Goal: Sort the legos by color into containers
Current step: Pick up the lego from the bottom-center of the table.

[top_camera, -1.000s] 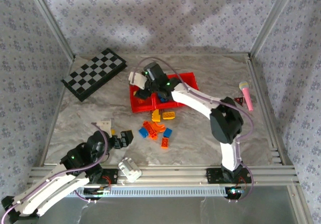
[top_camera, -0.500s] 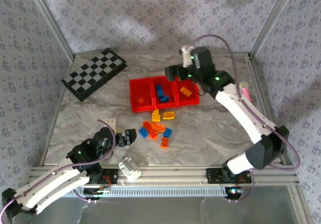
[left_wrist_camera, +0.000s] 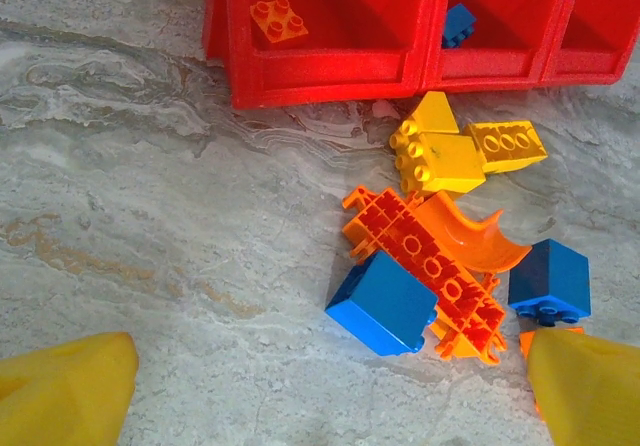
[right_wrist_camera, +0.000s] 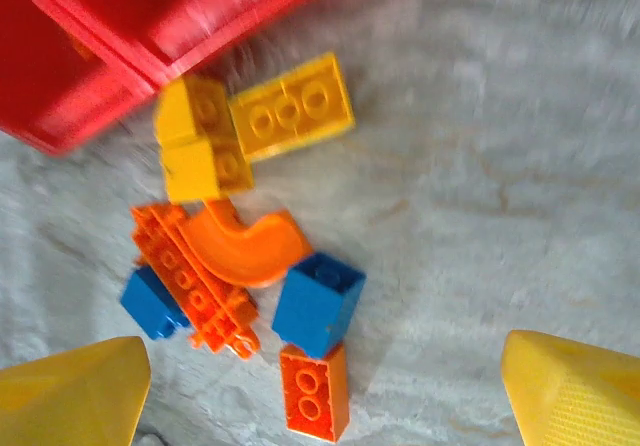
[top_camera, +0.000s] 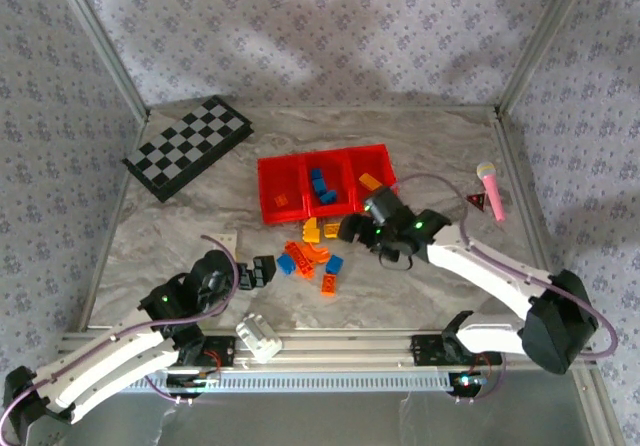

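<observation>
The red tray (top_camera: 325, 161) holds an orange lego (top_camera: 283, 200) in its left container, blue legos (top_camera: 320, 186) in the middle one and a yellow-orange lego (top_camera: 372, 181) in the right one. Loose legos (top_camera: 315, 256) lie in front of it. My right gripper (top_camera: 350, 229) hovers open at the pile's right side; between its fingers I see a blue lego (right_wrist_camera: 318, 303) and an orange lego (right_wrist_camera: 315, 391). My left gripper (top_camera: 255, 271) is open at the pile's left, with a blue lego (left_wrist_camera: 385, 306) and a long orange lego (left_wrist_camera: 425, 266) just ahead of it.
A black-and-white checkered board (top_camera: 187, 146) lies at the far left. A white block (top_camera: 260, 336) sits at the near edge by the left arm's base. A pink microphone-shaped toy (top_camera: 491, 189) lies at the right. Metal rails frame the table.
My right arm swung from the tray's left end to behind its right container, then came down to the loose pile. My left arm crept slightly forward.
</observation>
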Controlling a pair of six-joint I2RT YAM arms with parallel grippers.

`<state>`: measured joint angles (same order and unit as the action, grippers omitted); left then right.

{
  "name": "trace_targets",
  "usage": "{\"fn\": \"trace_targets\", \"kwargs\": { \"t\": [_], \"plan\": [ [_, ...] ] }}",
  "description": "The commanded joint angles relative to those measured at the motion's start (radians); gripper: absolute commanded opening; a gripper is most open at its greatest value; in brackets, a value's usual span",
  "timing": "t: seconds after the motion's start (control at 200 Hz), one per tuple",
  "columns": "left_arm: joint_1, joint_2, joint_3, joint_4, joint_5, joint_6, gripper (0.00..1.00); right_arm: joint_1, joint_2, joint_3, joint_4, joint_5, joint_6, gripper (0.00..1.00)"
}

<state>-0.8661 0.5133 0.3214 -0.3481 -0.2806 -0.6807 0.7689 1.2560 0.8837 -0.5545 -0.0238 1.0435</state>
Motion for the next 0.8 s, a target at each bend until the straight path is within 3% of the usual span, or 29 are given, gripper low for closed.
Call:
{"fn": "trace_targets", "kwargs": {
  "t": [0.0,0.255,0.53,0.795],
  "plan": [
    [-0.003,0.001,0.03,0.027,0.003,0.027,1.0,0.089,0.058,-0.022,0.034,0.151,0.241,0.92],
    [-0.003,-0.028,0.027,0.003,-0.005,0.042,1.0,0.251,0.235,0.04,0.055,0.295,0.398,0.9],
    [-0.001,-0.089,0.016,-0.037,-0.019,0.048,1.0,0.284,0.412,0.148,0.014,0.281,0.403,0.88],
    [0.006,-0.122,0.007,-0.058,-0.024,0.047,1.0,0.292,0.444,0.19,-0.089,0.36,0.405,0.82]
  ]
}}
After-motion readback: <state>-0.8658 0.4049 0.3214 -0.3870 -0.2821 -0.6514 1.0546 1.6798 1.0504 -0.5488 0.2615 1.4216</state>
